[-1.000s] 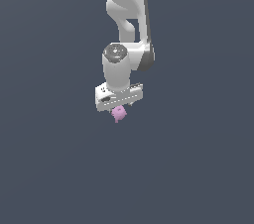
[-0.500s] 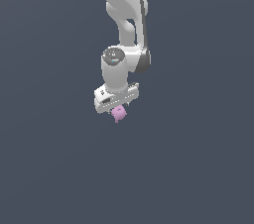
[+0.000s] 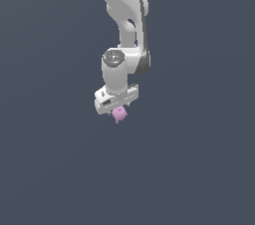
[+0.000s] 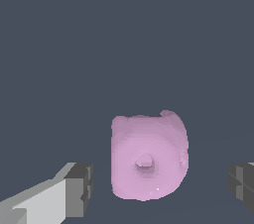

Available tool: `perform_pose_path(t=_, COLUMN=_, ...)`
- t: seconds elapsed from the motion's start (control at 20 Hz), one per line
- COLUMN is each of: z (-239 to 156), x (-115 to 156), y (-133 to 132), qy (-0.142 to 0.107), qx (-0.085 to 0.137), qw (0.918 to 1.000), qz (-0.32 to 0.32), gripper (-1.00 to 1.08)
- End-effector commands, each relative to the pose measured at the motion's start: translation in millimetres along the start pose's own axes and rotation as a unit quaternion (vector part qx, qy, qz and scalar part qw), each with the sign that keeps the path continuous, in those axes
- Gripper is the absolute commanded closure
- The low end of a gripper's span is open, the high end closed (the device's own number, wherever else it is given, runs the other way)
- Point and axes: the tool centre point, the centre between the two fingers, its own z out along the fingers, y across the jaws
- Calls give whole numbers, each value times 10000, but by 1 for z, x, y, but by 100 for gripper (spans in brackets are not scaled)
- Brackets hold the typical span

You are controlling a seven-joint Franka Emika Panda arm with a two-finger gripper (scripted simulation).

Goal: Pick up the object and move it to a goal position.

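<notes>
The object (image 3: pixel 119 114) is a small pink-lilac rounded lump showing just under the white hand in the exterior view. In the wrist view the object (image 4: pixel 149 156) fills the middle, with a small nub on its face and a little bump on its edge. My gripper (image 3: pixel 118 110) hangs straight over it, open. In the wrist view, the gripper (image 4: pixel 161 188) has one dark-padded finger (image 4: pixel 79 191) on one side of the object and the other finger (image 4: pixel 243 186) on the opposite side. A clear gap shows between each pad and the object.
A plain dark grey surface (image 3: pixel 60 169) runs all around. The white arm (image 3: pixel 124 10) rises behind the hand toward the exterior view's top.
The wrist and hand sank slightly and shifted a touch toward the exterior view's left. The object has stayed in place.
</notes>
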Motion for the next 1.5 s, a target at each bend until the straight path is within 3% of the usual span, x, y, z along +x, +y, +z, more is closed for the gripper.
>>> perform_pose_path(t=0.0, z=7, x=0, y=0, qy=-4, qx=2, qw=10000, qz=-4, gripper=-92)
perform_pose_path(t=0.6, z=46, x=-1, y=0, qy=-2, qx=1, qw=10000, qz=-21, gripper=-92)
perform_pose_path(t=0.65, z=46, x=-1, y=0, qy=-2, qx=1, qw=10000, qz=-21, gripper=108)
perform_pose_path(t=1.45, z=38, x=1, y=10, qy=3, qx=-5, qw=10000, qz=-18, gripper=108)
